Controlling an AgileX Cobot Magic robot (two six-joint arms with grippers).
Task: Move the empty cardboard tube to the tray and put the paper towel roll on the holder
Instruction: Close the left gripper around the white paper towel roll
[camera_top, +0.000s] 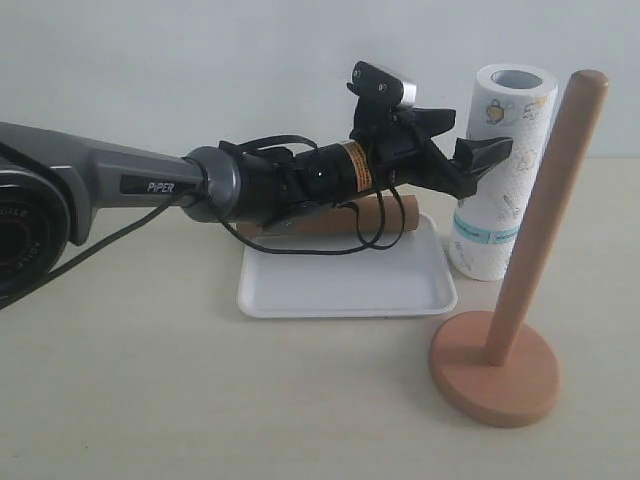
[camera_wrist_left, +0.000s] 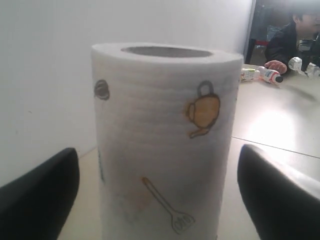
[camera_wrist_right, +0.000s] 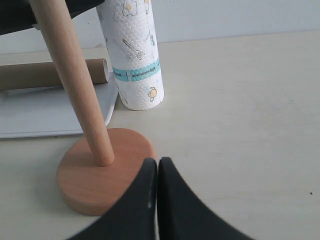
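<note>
The tray (camera_top: 345, 290) lies on the bench (camera_top: 150, 400), near the centre; the cardboard tube (camera_top: 330, 220) lies on its side in the tray along the far edge; the paper towel roll (camera_top: 500, 170) stands upright on the bench just right of the tray's far right corner, near the tube's end; the holder (camera_top: 497, 368) stands in front of the roll, right of the tray's near corner; the left arm (camera_top: 150, 185) stretches in from the left above the tray and tube; the left jaws flank the roll's upper part; the right jaws are shut, well above the bench.
</note>
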